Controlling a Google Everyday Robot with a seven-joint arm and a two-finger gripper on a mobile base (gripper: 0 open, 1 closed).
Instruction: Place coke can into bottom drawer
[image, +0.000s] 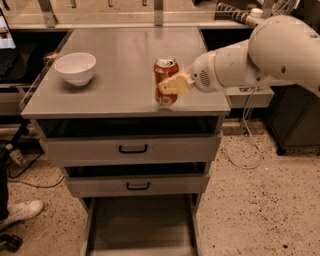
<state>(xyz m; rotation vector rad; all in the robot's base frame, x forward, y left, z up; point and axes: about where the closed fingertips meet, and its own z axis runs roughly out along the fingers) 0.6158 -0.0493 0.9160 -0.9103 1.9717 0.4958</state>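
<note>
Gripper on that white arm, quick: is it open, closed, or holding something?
Gripper: closed around the coke can, holding it. The can is lifted just off the cabinet top.

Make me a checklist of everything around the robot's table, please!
Surface: grey cabinet top, flat, holding one thing.
Job's things: coke can upright near the front right edge; bottom drawer pulled open, can not yet in it.
Clutter: white bowl at the left of the top.
Grippers: gripper at the coke can, reaching in from the right.
Cables: cable hanging down to the floor on the right.
Surroundings: speckled floor; white shoe at the left.
</note>
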